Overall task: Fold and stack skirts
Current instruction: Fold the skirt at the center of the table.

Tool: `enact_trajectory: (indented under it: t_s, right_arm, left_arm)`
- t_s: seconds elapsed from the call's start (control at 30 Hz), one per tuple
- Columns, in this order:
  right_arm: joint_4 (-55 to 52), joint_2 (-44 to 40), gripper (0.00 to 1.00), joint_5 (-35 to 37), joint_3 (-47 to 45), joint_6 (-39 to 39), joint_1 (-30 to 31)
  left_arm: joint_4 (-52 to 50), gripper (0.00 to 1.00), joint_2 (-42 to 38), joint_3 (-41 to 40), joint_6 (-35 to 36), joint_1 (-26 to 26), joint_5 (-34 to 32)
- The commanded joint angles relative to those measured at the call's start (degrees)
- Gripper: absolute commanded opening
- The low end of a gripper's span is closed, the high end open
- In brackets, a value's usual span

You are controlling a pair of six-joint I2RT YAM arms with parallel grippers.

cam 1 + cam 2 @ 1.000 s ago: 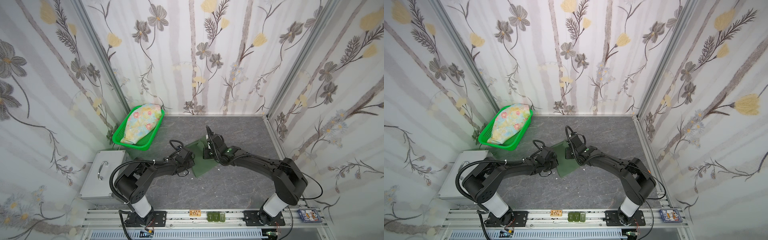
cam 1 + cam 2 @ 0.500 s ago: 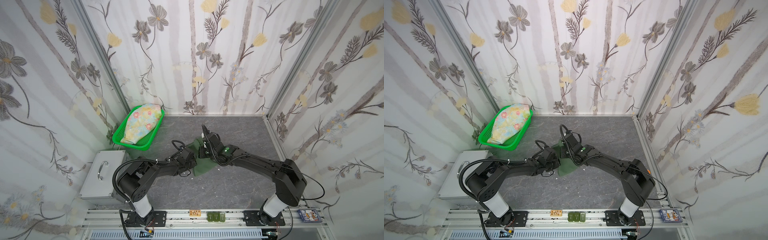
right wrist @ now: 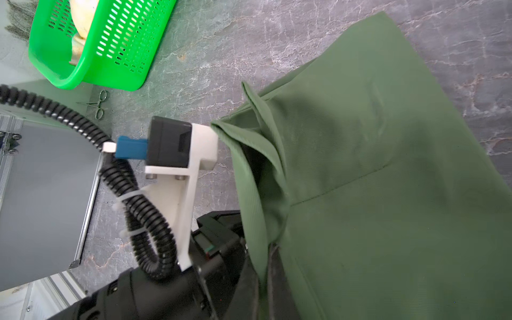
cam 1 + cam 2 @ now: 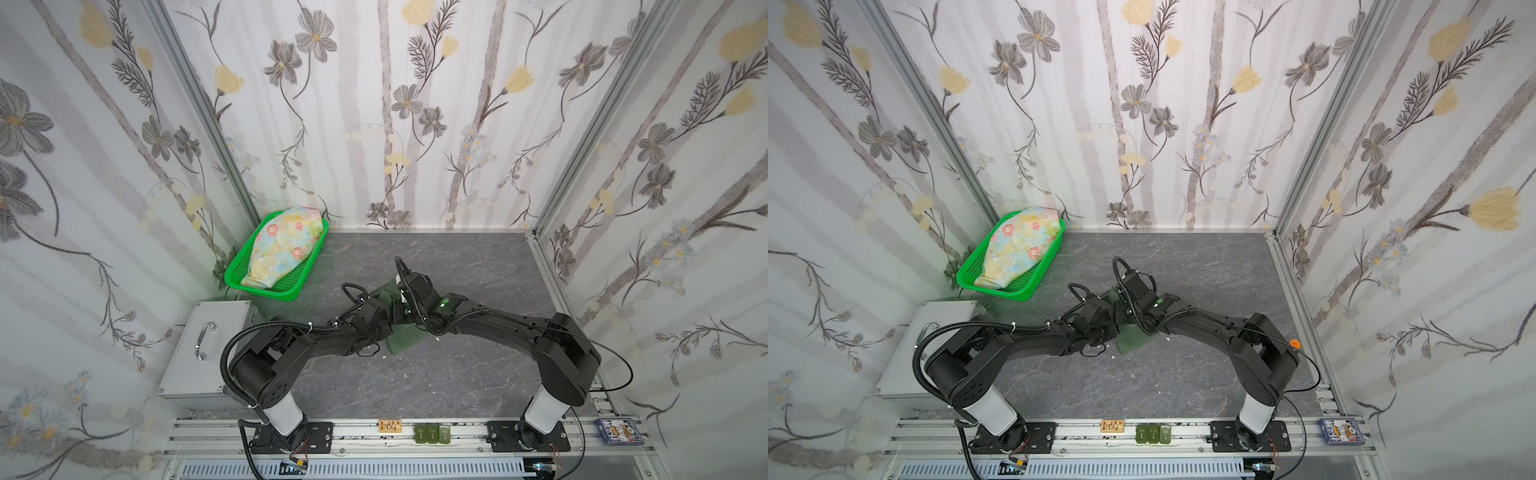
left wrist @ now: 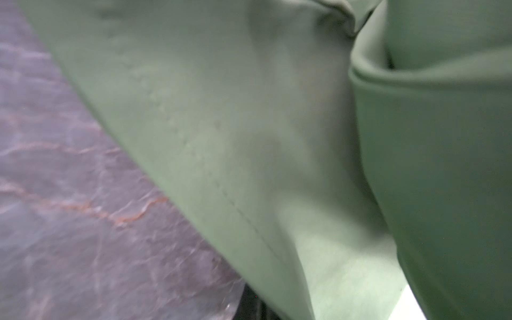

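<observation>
1. In both top views there are two skirts. The olive-green skirt (image 4: 405, 338) (image 4: 1131, 343) lies mid-table (image 4: 457, 266), partly under the two wrists. The flowered skirt (image 4: 284, 245) (image 4: 1021, 245) sits bundled in the one green basket (image 4: 266, 291) (image 4: 992, 291) at the far left corner.
2. Also in both top views, one metal case (image 4: 208, 345) stands beside the left arm's base. The front rail carries one tan block (image 4: 390, 426), three green blocks (image 4: 432, 433) and one blue card box (image 4: 619, 431).
3. The left gripper (image 4: 384, 318) and right gripper (image 4: 400, 299) meet over the olive-green skirt. Both are closed and pinching its cloth, and the fingertips are partly hidden.
4. The left wrist view shows one skirt. Olive-green cloth (image 5: 249, 138) fills most of the view, raised off the grey table, with one stitched hem line and one rolled fold. One dark fingertip shows at the bottom edge, partly under the cloth.
5. The right wrist view shows the olive-green skirt (image 3: 388, 194) spread on the table. One edge is tented over the left gripper, touching the left wrist camera (image 3: 171, 144). Beyond are the one basket (image 3: 122, 41), one pair of scissors (image 3: 97, 106) and the one case (image 3: 41, 194).
</observation>
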Motion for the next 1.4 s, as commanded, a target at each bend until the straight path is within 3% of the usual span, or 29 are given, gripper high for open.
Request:
enact_trajectory:
  t_s: [0.0,0.1,0.13,0.2,0.27,0.63,1.37]
  right_arm:
    - [3.87,0.56,0.00,-1.22,-0.54,1.52,0.08]
    - [4.32,1.06,0.00,-1.44,-0.73,1.82,0.21]
    - [4.37,1.24,0.00,-1.46,-0.68,1.88,0.22]
    - [4.63,1.37,0.00,-1.44,-0.99,1.98,0.21]
    - [4.88,1.48,0.00,-1.42,-1.21,1.99,0.19]
    - [5.57,2.75,0.00,-1.56,-0.92,2.18,1.06]
    - [4.26,9.45,0.00,-1.65,5.36,2.85,2.11]
  left_arm:
    - [-2.37,0.00,-2.42,-1.54,-1.52,-0.06,-0.04]
    - [-2.55,0.00,-5.17,-2.71,-1.95,0.06,0.89]
    - [-2.61,0.07,-6.11,-3.16,-2.34,0.15,1.30]
    - [-2.71,0.37,-7.99,-3.96,-3.42,0.21,2.02]
    - [-3.93,0.44,-9.97,-4.57,-4.16,0.26,2.16]
    - [-9.53,0.44,-19.49,-9.44,-5.32,2.65,-0.55]
    - [-9.67,0.43,-18.69,-9.33,-2.75,4.18,-2.15]
